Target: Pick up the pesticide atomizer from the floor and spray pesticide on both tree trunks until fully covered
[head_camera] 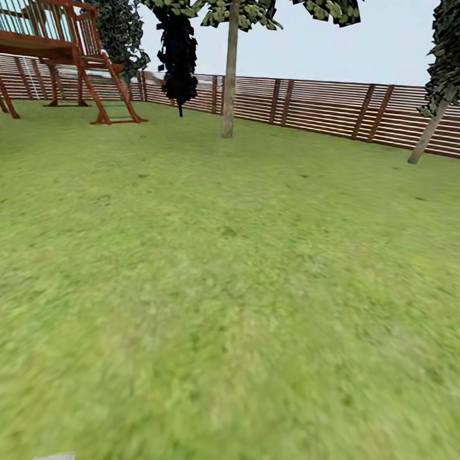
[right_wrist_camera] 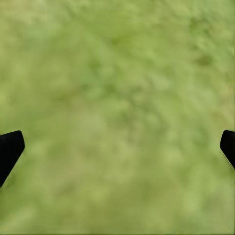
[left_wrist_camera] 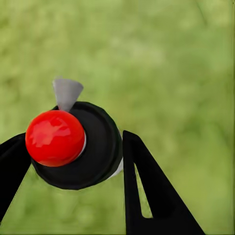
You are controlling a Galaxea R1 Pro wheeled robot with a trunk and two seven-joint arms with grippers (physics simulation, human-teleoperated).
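Note:
The pesticide atomizer [left_wrist_camera: 95,147], with a black round body, a red cap and a small grey nozzle, sits between the black fingers [left_wrist_camera: 147,186] of my left gripper [left_wrist_camera: 71,154], which is shut on it above blurred grass. My right gripper [right_wrist_camera: 117,147] is open, its two black fingertips far apart over bare grass. One tree [head_camera: 236,21] with a blocky green crown stands far ahead near the fence, its straight mottled trunk [head_camera: 229,90] rising from the lawn [head_camera: 226,278]. The second such tree is out of view.
A brown slatted fence [head_camera: 324,109] closes the lawn's far side. A red-brown wooden play structure [head_camera: 58,40] with a ladder stands at the far left. Dark conifers [head_camera: 179,51] stand beside the tree, and a leaning dark tree [head_camera: 435,122] at the far right.

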